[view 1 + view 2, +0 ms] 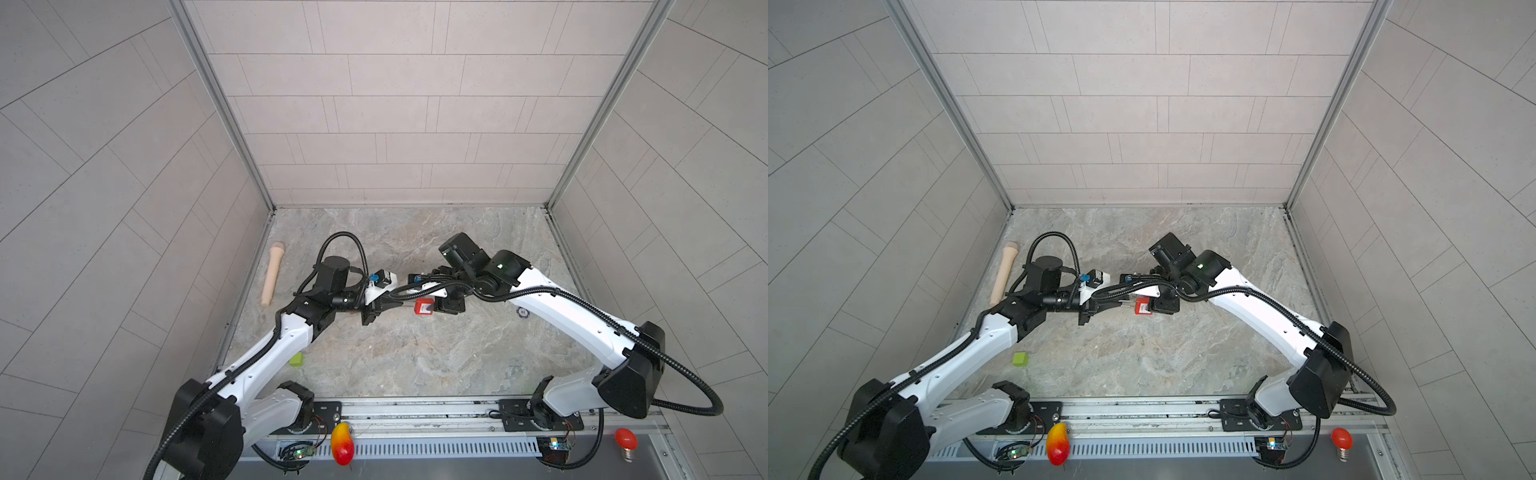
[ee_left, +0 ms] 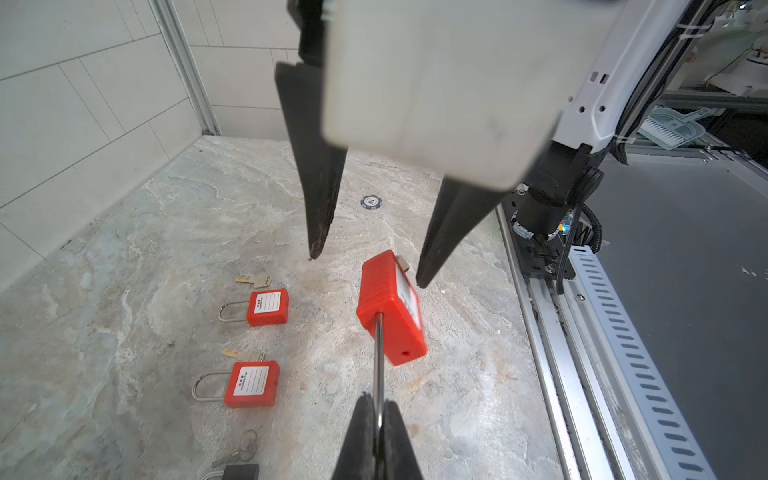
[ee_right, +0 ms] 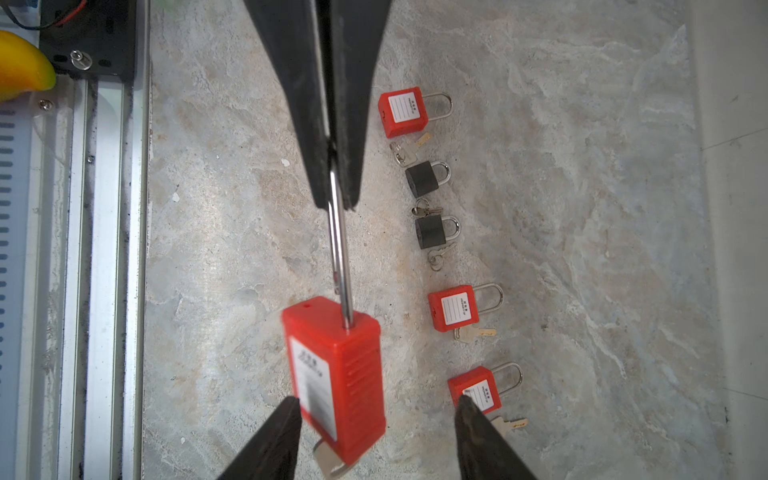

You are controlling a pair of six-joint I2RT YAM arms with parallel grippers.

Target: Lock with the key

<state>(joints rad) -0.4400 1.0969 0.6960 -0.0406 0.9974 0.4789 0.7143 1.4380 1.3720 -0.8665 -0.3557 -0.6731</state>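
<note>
Now off the marble table (image 3: pixel 582 187), aloft between the two grippers: the red padlock (image 3: pixel 336 374). Pinched by the steel shackle (image 3: pixel 340 257) in the left gripper (image 3: pixel 336 203), jaws pressed together on the rod, probably to steady the body and leave the keyed end free. Long axis laid along the line from one gripper to the other, roughly level by the look of it; shackle end toward the left gripper, keyhole end toward the right gripper (image 3: pixel 378 398). Key (image 3: pixel 328 461) seated in that end, bow sticking out. One shackle hole in the body empty, so judged not yet locked. Right fingers (image 3: pixel 270 444) spread wide, one on either side of the padlock's keyed end, well placed for taking the key; contact with the body impossible to tell. Below and off to one side of the padlock: a row of spare padlocks (image 3: pixel 455 309) flat on the table. Well apart from the padlock, on the right gripper's side, a poker chip (image 2: pixel 371 202).
</note>
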